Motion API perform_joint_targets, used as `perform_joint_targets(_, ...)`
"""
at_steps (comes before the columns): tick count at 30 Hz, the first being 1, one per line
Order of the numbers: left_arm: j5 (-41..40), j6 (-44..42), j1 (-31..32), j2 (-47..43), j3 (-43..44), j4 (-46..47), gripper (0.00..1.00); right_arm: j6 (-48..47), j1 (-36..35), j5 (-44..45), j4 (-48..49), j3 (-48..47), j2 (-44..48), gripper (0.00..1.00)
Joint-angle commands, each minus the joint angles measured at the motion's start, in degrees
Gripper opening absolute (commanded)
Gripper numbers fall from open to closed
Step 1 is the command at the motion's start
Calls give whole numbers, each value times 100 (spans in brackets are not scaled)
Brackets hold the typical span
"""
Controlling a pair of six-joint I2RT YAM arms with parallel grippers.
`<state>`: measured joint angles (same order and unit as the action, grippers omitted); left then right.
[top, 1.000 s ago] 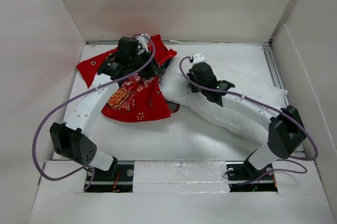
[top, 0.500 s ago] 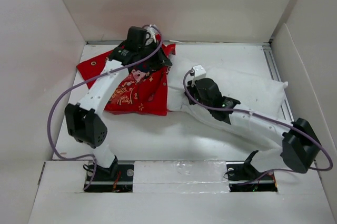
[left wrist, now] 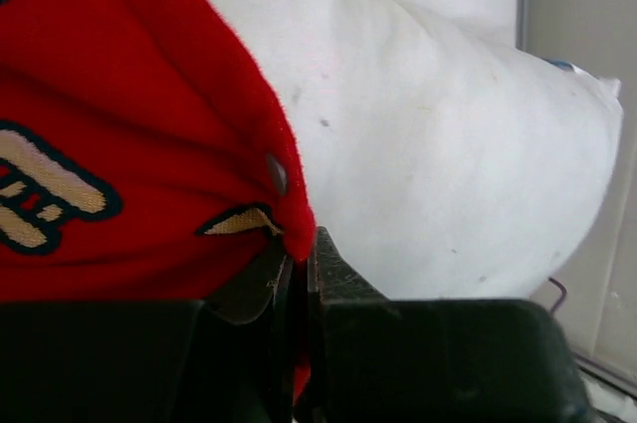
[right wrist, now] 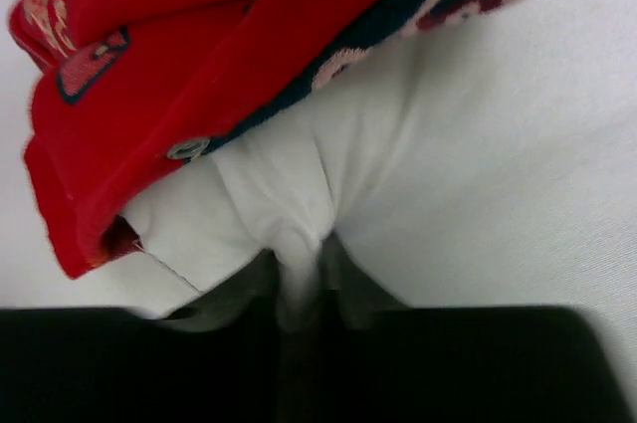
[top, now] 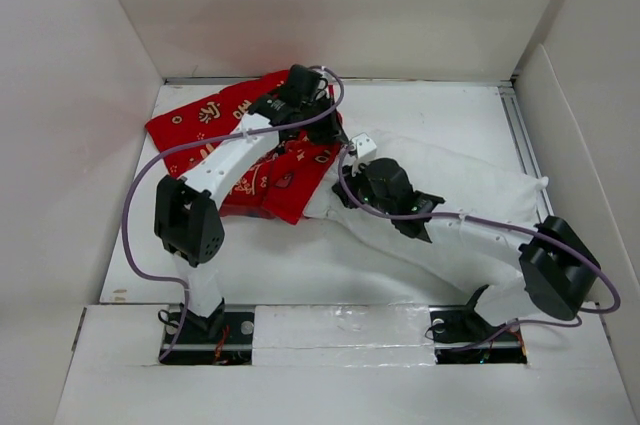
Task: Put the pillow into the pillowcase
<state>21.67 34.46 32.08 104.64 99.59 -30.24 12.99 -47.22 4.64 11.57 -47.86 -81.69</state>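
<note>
Overhead, the white pillow (top: 470,170) lay with its long axis running left to right across the right half of the worktop (top: 300,265). One pointed corner sat near the right wall (top: 590,125), and the left end was overlapped by the edge of the red pillowcase (top: 200,120). The pillowcase spread toward the far left corner, its far edge close to the back wall (top: 340,5). The left jaws were clenched on the pillowcase's hem, and the right jaws pinched a fold of the pillow just beside it. Bare worktop showed along the near side, in front of both arms' bases.
</note>
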Motion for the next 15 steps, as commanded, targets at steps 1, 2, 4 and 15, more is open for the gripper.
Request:
perform_joint_targets(1, -829, -17, -8, -181, 131, -33, 0, 107, -103, -439, 548, 204, 143, 32)
perform_joint_targets(2, -1075, -79, -8, -181, 61, -104, 0, 263, -103, -334, 548, 346, 554, 37)
perform_joint_targets(4, -1717, -80, -8, -250, -271, -166, 0, 405, -103, 52, 382, 740, 1343, 99)
perform_joint_targets(15, -1622, -255, -263, -875, -1126, 80, 0, 599, 825, 2199, -2632, -616, 1684, 100)
